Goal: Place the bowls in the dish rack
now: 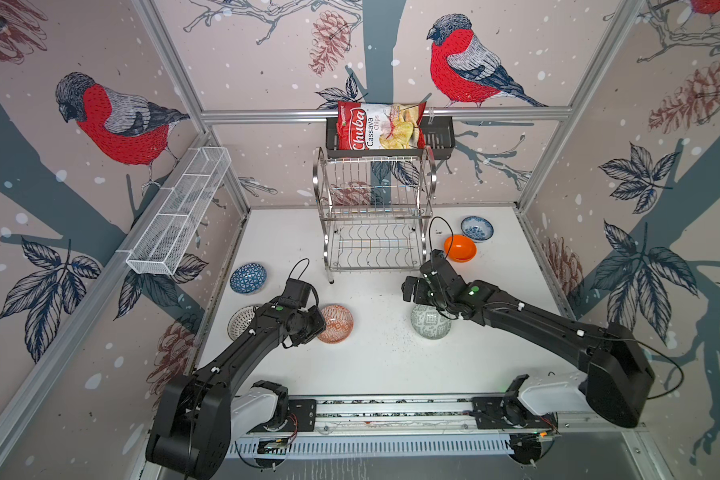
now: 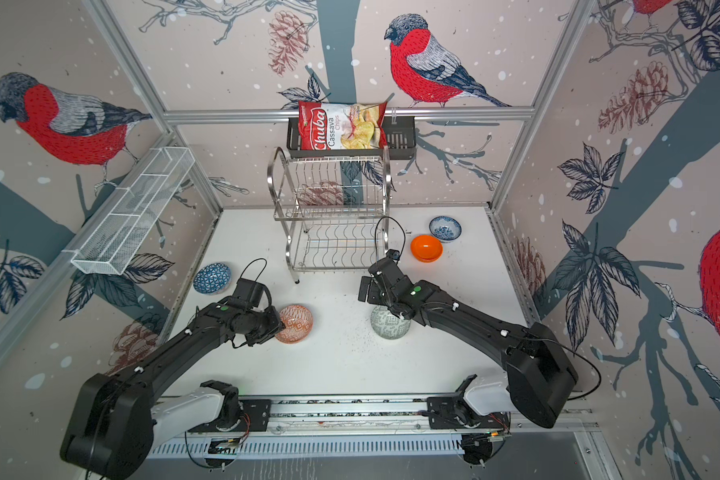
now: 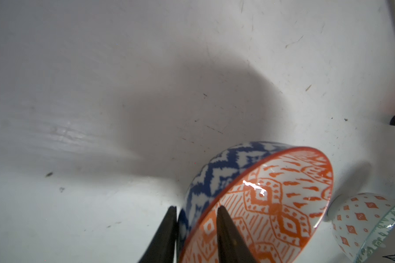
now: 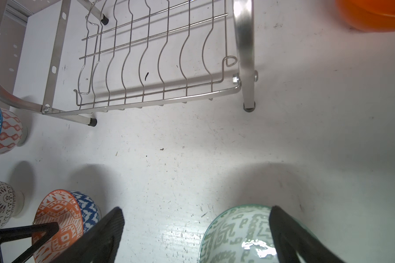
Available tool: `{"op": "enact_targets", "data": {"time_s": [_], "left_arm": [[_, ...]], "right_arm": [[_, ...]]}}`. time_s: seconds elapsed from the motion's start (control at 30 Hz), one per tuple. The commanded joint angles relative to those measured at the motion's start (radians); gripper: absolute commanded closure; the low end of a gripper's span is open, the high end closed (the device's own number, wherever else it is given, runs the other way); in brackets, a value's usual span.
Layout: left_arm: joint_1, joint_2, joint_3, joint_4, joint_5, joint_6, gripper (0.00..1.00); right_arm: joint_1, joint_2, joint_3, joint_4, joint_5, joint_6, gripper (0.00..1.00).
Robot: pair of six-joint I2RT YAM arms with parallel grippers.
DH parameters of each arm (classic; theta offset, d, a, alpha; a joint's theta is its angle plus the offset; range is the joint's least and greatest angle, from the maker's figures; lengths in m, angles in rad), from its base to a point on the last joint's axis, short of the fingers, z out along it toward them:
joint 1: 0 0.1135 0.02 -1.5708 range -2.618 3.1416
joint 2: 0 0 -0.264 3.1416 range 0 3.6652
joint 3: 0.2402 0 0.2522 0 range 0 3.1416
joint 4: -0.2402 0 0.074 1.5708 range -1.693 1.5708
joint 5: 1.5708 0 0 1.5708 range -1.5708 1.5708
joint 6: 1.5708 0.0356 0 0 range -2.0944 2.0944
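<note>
Two jaws of the left gripper are closing on the rim of the tilted orange-white bowl; the right gripper hangs spread wide over the grey-green bowl on the table, near the dish rack.

Orange-white bowl, blue zigzag outside; grey-green bowl; plain orange bowl.

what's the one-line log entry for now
left end effector: astride orange-white bowl rim | right end effector: open | dish rack: empty
</note>
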Motion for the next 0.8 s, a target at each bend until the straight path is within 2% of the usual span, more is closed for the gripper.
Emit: {"op": "enact_targets", "data": {"time_s": [0.0,0.1,0.33,0.57,0.77], "left_arm": [[-0.022,0.030,0.001,0.051,-0.016,-0.016,0.73],[-0.056,0.053,0.021,0.068,-0.023,-0.035,0.79],[-0.174,0.155,0.107,0.122,-0.059,-0.094,0.79],[-0.321,0.364,0.258,0.149,-0.083,-0.129,0.79],[-0.360,0.431,0.333,0.160,-0.094,-0.147,0.79]], "right_arm": [[-0.008,-0.021,-0.008,-0.006,0.019,0.009,0.00],[-0.025,-0.040,-0.021,-0.012,0.018,0.011,0.00],[-0.059,-0.066,-0.043,-0.022,0.001,0.018,0.00],[-0.077,-0.084,-0.053,-0.031,-0.002,0.018,0.00],[-0.078,-0.110,-0.069,-0.041,0.002,0.015,0.00]]}}
